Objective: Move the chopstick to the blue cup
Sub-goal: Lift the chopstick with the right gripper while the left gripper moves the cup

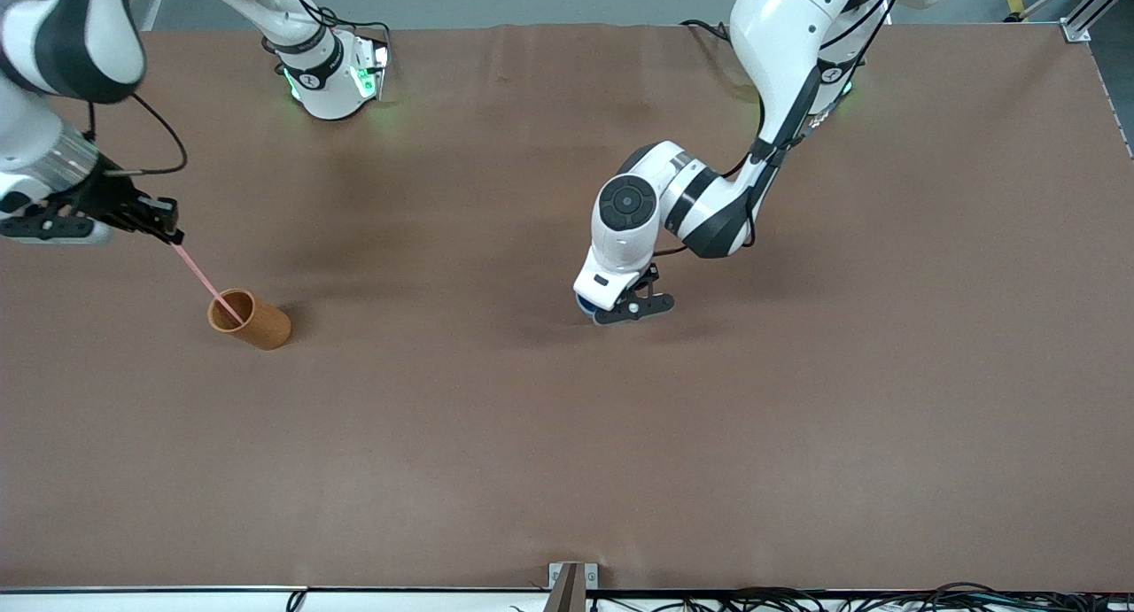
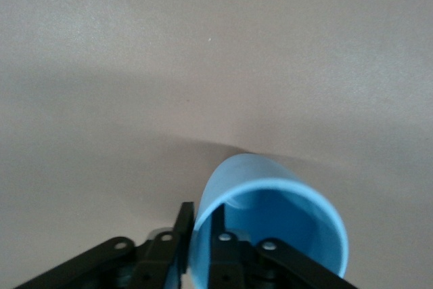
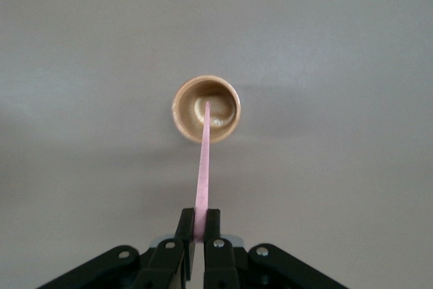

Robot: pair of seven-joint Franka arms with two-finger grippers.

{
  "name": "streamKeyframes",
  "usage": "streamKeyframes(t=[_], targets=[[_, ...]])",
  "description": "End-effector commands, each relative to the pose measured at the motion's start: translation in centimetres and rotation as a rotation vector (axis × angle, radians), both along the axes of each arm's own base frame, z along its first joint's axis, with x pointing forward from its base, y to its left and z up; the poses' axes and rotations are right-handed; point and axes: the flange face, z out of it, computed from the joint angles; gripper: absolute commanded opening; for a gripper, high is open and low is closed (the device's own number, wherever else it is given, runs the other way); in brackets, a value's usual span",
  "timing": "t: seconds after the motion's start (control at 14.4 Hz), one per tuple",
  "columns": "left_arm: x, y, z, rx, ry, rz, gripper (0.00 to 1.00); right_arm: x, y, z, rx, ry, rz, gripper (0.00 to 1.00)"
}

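Observation:
My right gripper (image 1: pixel 174 236) is shut on the top end of the pale-pink chopstick (image 1: pixel 202 277). The stick slants down, and its lower end is in the mouth of the orange-brown cup (image 1: pixel 252 321). In the right wrist view the fingers (image 3: pixel 199 220) pinch the stick (image 3: pixel 204 167), and its tip lies over the cup's opening (image 3: pixel 206 108). My left gripper (image 1: pixel 620 309) is low near the table's middle, shut on the wall of the blue cup (image 1: pixel 583 306), mostly hidden under the hand. In the left wrist view one finger is inside the cup (image 2: pixel 270 214) and one outside.
The brown table (image 1: pixel 567 435) has a metal bracket (image 1: pixel 571 577) at the edge nearest the front camera. Cables run along that edge. The orange-brown cup stands toward the right arm's end, well apart from the blue cup.

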Motion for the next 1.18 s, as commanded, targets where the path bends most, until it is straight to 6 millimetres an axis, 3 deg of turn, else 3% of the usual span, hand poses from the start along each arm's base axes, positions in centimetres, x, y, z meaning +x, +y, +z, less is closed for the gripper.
streamKeyframes(t=[0.0,0.07,0.21,0.35,0.56,0.7,0.84,0.97,1.11], targets=[[0.0,0.3,0.8,0.003,-0.022,-0.012,0.77,2.3,1.1,6.7,0.026,0.069,-0.035,0.05],[0.2,0.5,1.8,-0.002,-0.030,-0.004,0.98,3.0,1.8,8.6,0.026,0.100,-0.048,0.05],[1.4,2.0,6.5,-0.015,-0.056,0.013,1.00,4.4,4.1,12.3,0.015,0.134,-0.085,0.04],[3.1,5.6,11.7,-0.008,-0.060,-0.002,1.00,5.6,8.5,14.2,0.000,0.161,-0.112,0.04],[6.1,14.1,19.4,-0.010,-0.084,-0.083,1.00,6.1,18.2,14.6,-0.010,0.166,-0.186,0.04],[7.3,21.0,24.0,-0.010,-0.081,-0.162,1.00,5.5,25.4,13.9,-0.018,0.186,-0.243,0.04],[7.5,26.5,28.5,-0.024,-0.079,-0.262,1.00,5.3,32.2,13.4,-0.035,0.185,-0.299,0.04],[8.1,30.8,31.9,-0.052,-0.054,-0.315,1.00,5.4,38.8,13.0,-0.023,0.140,-0.351,0.04],[8.2,33.3,35.5,-0.056,-0.047,-0.346,1.00,4.8,44.4,11.6,0.036,0.104,-0.390,0.04]])
